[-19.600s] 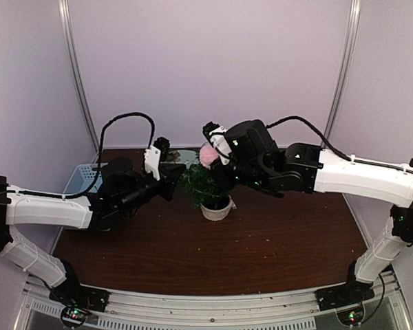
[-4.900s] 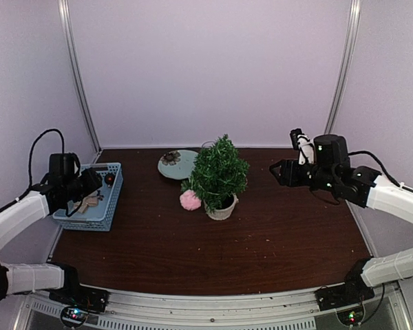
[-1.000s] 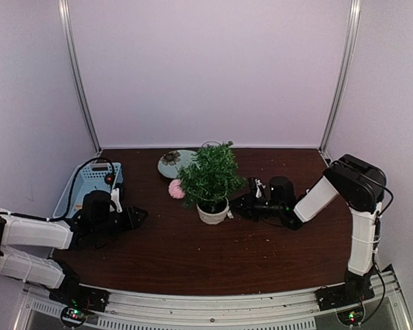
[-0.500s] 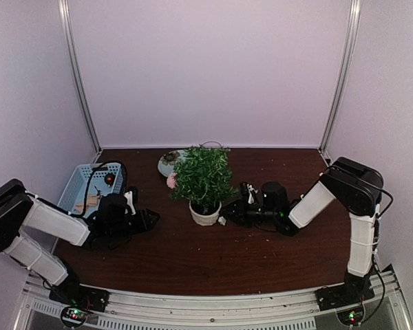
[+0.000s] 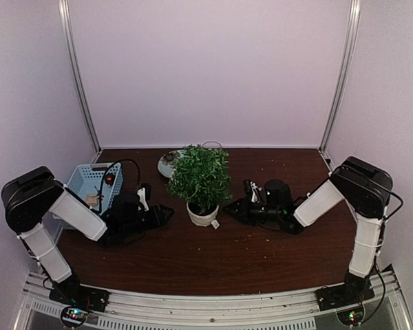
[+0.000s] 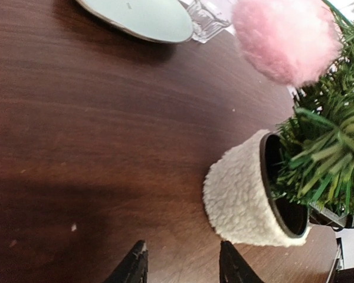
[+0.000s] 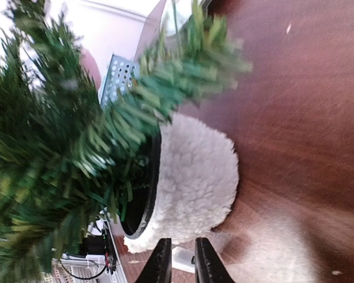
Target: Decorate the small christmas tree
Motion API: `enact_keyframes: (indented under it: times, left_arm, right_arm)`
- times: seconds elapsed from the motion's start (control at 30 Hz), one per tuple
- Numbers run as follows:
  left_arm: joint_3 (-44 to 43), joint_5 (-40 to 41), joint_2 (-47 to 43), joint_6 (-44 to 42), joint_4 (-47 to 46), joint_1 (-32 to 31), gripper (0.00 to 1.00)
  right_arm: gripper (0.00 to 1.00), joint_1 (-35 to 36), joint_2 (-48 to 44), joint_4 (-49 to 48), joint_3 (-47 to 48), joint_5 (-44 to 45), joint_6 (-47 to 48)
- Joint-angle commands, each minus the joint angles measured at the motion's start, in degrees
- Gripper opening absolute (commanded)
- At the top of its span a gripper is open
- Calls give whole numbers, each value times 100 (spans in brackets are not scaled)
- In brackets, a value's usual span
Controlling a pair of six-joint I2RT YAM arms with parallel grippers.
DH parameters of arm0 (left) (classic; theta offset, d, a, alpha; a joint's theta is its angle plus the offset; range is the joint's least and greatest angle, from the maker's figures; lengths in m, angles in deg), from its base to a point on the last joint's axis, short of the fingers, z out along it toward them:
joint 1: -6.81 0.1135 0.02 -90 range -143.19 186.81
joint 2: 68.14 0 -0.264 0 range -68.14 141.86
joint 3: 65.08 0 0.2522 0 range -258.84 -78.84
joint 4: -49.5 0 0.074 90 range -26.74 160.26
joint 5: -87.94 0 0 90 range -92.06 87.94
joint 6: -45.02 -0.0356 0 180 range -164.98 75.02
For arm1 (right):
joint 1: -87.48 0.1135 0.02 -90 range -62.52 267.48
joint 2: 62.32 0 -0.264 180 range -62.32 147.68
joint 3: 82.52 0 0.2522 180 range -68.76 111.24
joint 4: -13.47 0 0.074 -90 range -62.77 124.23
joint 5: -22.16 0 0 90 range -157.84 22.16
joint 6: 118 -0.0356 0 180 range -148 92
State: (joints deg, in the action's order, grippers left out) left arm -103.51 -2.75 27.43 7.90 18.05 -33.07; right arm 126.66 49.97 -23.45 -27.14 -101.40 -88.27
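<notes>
The small christmas tree [image 5: 201,176] stands upright in its fleecy off-white pot [image 5: 202,214] near the table's middle. In the right wrist view the pot [image 7: 194,177] fills the centre under blurred green branches. My right gripper [image 5: 228,211] lies low at the pot's right foot, its fingers [image 7: 163,259] slightly open near a small white piece [image 7: 183,258] beside the pot's base. My left gripper [image 5: 166,212] rests low on the pot's left, open and empty, a short gap from the pot [image 6: 242,200]. A pink pompom [image 6: 286,38] sits beside the tree's branches.
A pale green plate [image 5: 168,163] and a clear glass cup [image 6: 207,15] lie behind the tree. A blue basket [image 5: 89,182] holding small ornaments stands at the left edge. Metal frame posts rise at the back corners.
The tree and pot have slid left and nearer, the right gripper staying at the pot's foot. My left arm has reached right, closer to the pot.
</notes>
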Motion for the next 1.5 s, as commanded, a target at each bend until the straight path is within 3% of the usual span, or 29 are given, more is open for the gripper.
enact_keyframes:
  times: [0.0, 0.47, 0.9, 1.17, 1.47]
  left_arm:
    - [-303, -259, 374, 113, -892, -55, 41]
    - [-1187, -795, 1396, 162, -1333, -134, 42]
    - [-2071, -1666, 2192, 62, -1236, -134, 24]
    - [-2758, -2323, 2512, -206, -679, -134, 25]
    - [-3116, -2276, 2667, -219, -457, -126, 29]
  right_arm:
    - [15, -207, -598, 741, -35, 206, 700]
    - [17, -556, -458, 777, 106, 27, 892]
    - [23, -732, -295, 472, 76, -158, 830]
    - [28, -782, -343, 364, -19, -186, 841]
    - [24, -777, -250, -83, -167, -294, 534]
